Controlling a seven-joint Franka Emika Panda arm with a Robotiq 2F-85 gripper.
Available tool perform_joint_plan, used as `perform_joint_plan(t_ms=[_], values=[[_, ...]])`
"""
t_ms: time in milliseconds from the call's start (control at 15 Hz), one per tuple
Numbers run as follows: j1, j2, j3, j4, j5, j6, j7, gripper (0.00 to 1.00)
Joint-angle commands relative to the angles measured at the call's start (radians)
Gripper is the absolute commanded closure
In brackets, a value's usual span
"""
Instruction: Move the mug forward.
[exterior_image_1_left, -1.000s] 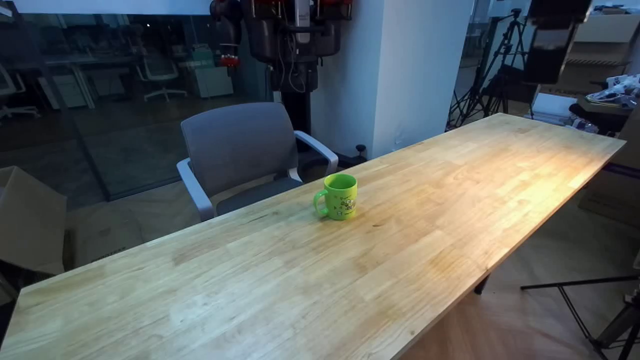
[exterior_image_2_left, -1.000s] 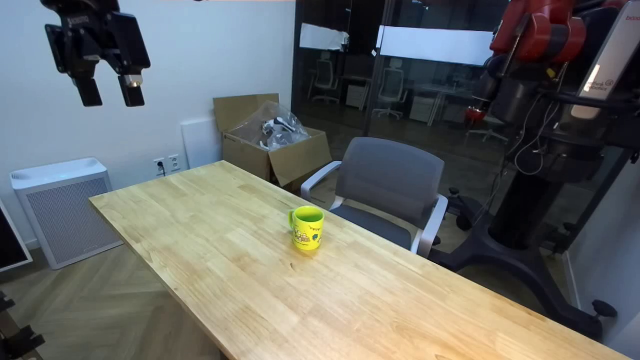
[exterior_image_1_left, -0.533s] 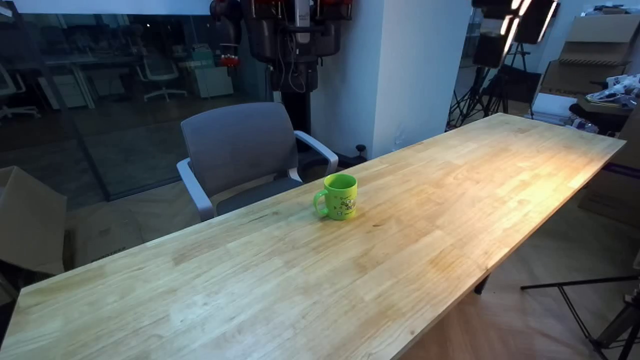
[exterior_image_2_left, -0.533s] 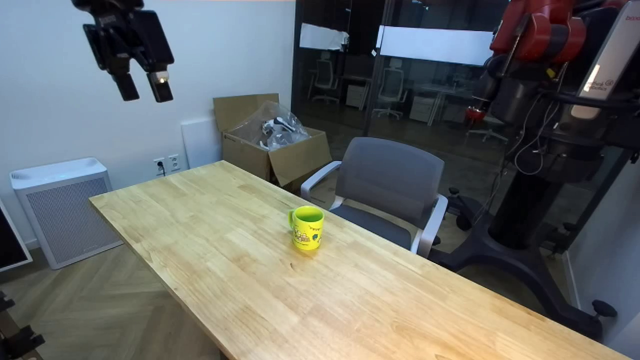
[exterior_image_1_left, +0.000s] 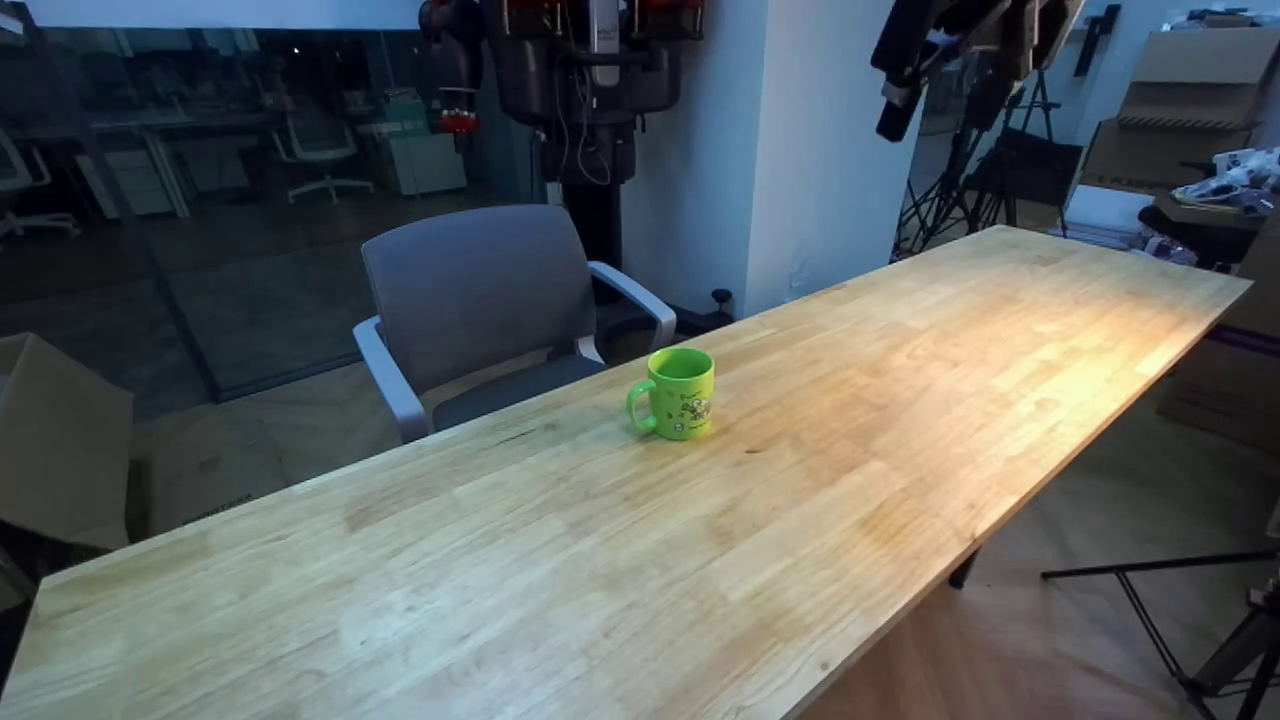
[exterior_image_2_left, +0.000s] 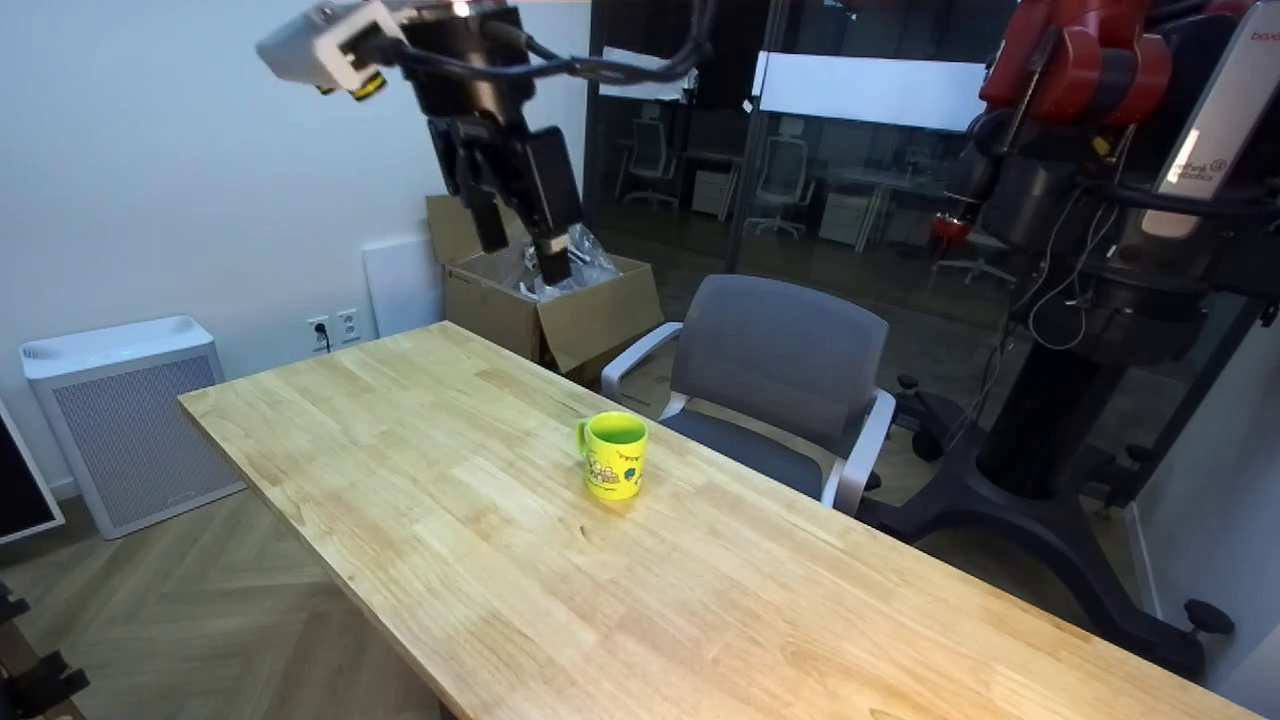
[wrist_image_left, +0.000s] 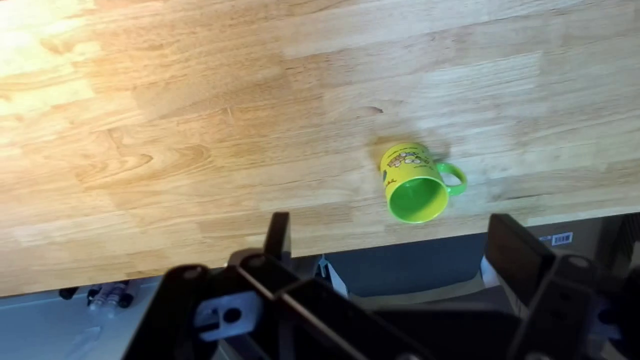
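Observation:
The mug is small, bright green and yellow, with printed pictures and a loop handle. It stands upright on the wooden table near the chair-side edge, in both exterior views (exterior_image_1_left: 684, 400) (exterior_image_2_left: 613, 460) and in the wrist view (wrist_image_left: 407, 165). There its open mouth and handle show. My gripper is black, open and empty, with a wide gap between its fingers in the wrist view (wrist_image_left: 390, 216). It hangs in the air well above the table, apart from the mug, in both exterior views (exterior_image_2_left: 523, 256) (exterior_image_1_left: 940, 118). In an exterior view its upper part is cut off by the frame.
The long wooden table (exterior_image_1_left: 560, 560) has its edge close behind the mug. A grey chair (exterior_image_2_left: 785, 350) stands against that edge. An open cardboard box (exterior_image_2_left: 500, 305) is beyond the table's far corner. Another robot (exterior_image_2_left: 1080, 250) stands behind the chair.
My gripper has moved across the room toward the mug, rightward and lower in an exterior view, leftward in an exterior view. It stays open. The mug has not moved.

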Motion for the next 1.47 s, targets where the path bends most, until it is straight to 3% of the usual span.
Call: perform_joint_plan(t_ms=[0,267,333,800,1400], values=[[0.011,0.178,-0.03,0.131,0.002,-0.013,-0.053,0.0],[0.042,0.359,-0.032,0.28,0.007,-0.097,-0.138,0.0],[0.039,0.264,-0.041,0.173,0.005,-0.04,-0.118,0.0],[0.041,0.299,-0.047,0.199,0.013,-0.036,-0.113,0.0],[-0.003,0.699,-0.126,0.667,0.124,-0.103,-0.045,0.0]])
